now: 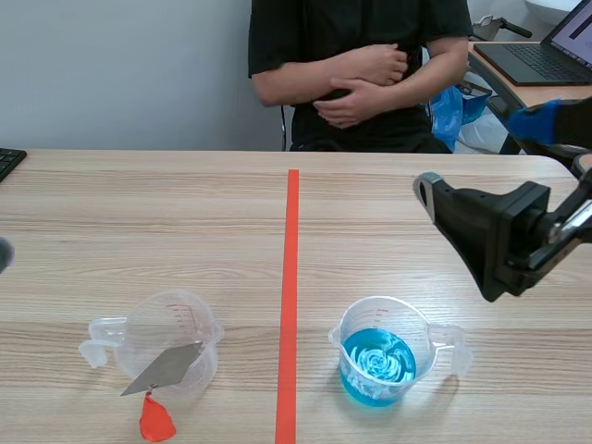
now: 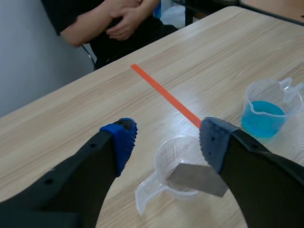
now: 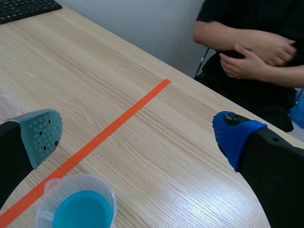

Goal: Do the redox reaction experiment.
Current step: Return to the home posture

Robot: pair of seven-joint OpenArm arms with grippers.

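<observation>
Showing both claws spread apart, gripping nothing: left claw hangs over the clear beaker with metal sheet, lower left of the worktop; right claw up and to the right of the blue-liquid beaker, lower centre-right.

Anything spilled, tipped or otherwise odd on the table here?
No spill: the blue liquid sits inside its upright cup. Only the metal plate looks askew, leaning out over the rim of the empty cup.
</observation>
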